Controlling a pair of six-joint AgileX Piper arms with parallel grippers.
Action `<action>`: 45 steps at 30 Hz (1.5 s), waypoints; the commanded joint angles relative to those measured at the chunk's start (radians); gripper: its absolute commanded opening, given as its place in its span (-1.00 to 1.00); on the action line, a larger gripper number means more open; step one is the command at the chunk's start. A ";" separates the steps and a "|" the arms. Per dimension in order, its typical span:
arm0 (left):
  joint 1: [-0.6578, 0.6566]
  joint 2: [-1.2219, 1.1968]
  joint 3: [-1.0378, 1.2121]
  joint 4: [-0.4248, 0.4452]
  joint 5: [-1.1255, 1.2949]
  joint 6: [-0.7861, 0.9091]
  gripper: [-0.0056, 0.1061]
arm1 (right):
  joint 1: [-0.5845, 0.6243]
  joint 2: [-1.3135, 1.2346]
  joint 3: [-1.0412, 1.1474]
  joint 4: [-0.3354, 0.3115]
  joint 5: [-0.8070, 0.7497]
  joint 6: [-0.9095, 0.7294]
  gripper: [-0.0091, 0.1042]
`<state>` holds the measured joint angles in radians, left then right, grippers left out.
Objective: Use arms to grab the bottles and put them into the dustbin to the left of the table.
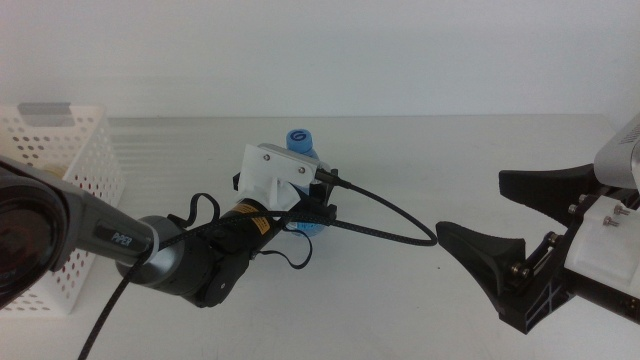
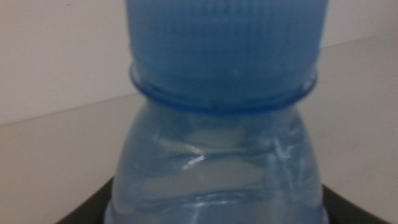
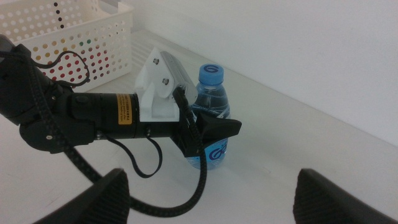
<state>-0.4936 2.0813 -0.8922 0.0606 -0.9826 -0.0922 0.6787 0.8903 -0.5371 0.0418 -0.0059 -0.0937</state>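
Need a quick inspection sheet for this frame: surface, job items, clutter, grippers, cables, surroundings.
Surface: off-white table, bare where visible.
Job items: water bottle with blue cap upright on the table; white perforated dustbin at the left edge.
Clutter: nothing seen.
Grippers: left gripper around the bottle's body, cannot tell whether it is clamped; right gripper open, apart from the bottle, at the right.
Cables: black cable looping from the left wrist.
Surroundings: plain white wall.
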 commanded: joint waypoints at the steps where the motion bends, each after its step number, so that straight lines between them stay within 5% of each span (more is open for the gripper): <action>1: -0.003 -0.067 -0.002 -0.006 -0.074 -0.025 -0.89 | 0.000 -0.011 -0.025 -0.010 -0.072 -0.008 0.44; 26: -0.003 -0.700 0.065 -0.008 0.818 0.001 -0.99 | 0.000 -0.011 -0.025 -0.010 -0.072 -0.008 0.44; 36: 0.094 -0.792 -0.145 -0.030 1.497 0.022 -0.99 | 0.000 -0.011 -0.025 -0.010 -0.072 -0.008 0.44; 45: 0.377 -0.787 -0.323 -0.230 1.873 0.274 -0.99 | 0.000 -0.011 -0.025 -0.010 -0.072 -0.008 0.44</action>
<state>-0.1631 1.3326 -1.1466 -0.1130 0.8873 0.1306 0.6787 0.8903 -0.5371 0.0418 -0.0059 -0.0937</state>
